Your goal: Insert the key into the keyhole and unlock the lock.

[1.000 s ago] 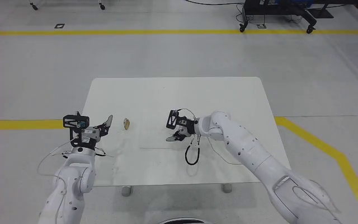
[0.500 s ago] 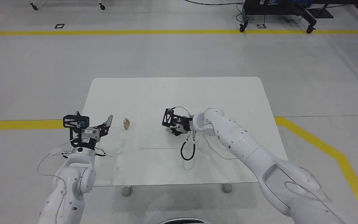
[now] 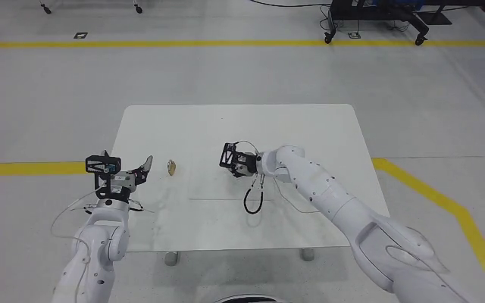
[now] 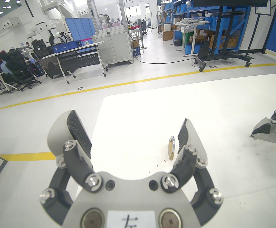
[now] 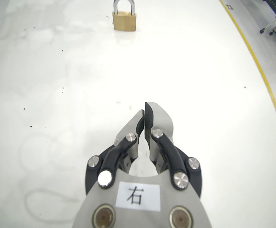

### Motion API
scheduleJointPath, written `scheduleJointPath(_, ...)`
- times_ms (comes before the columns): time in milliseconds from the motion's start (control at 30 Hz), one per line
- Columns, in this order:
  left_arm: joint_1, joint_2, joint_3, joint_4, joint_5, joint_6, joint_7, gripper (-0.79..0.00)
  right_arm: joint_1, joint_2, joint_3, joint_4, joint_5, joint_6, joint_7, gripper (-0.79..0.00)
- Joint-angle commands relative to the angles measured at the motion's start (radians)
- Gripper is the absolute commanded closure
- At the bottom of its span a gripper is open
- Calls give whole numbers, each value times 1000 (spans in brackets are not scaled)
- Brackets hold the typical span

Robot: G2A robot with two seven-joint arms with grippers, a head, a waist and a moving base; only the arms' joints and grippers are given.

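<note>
Brass padlock (image 3: 173, 167) stands on the white table (image 3: 303, 129), between the grippers and nearer the left one. Right wrist view gives its broad face, shackle closed; left wrist view gives its narrow edge. Left gripper (image 4: 129, 121) raised well over the table, fingers spread wide, holding nothing. Right gripper (image 5: 144, 110) points at the padlock, fingers pressed together; cannot tell if anything is pinched.

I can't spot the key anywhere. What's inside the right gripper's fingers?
The right gripper is shut, pads pressed together, and no key shows at the tips. Anything thin pinched deeper between the pads is covered. The padlock sits apart on the table.
</note>
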Motion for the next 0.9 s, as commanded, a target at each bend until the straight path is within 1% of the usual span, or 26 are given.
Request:
scheduleJointPath(0,0,0,0,0,0,0,0,-785,-27,23,40,-43,-13,-7,-69,0)
scheduleJointPath(67,0,0,0,0,0,0,0,-785,-68,50,94,-96,-22,4,-161,0)
scheduleJointPath(133,0,0,0,0,0,0,0,-785,-126,80,154,-155,-34,-8,-275,0)
scheduleJointPath(200,0,0,0,0,0,0,0,-785,-183,110,214,-208,-45,-40,-376,0)
scheduleJointPath(300,0,0,0,0,0,0,0,-785,-259,148,295,-271,-54,-125,-492,0)
scheduleJointPath(667,0,0,0,0,0,0,0,-785,-259,148,295,-271,-54,-125,-492,0)
scheduleJointPath(733,-2,-2,9,-15,-59,-53,-11,-785,-261,147,295,-270,-50,-121,-490,0)
scheduleJointPath(767,-7,-1,6,-21,-113,-98,-35,-785,-266,145,296,-271,-31,-105,-481,0)
scheduleJointPath(833,-29,1,0,-23,-230,-206,-117,-785,-270,140,293,-279,26,-121,-489,0)
scheduleJointPath(867,-46,2,2,-19,-315,-278,-174,-785,-268,138,294,-276,50,-130,-496,0)
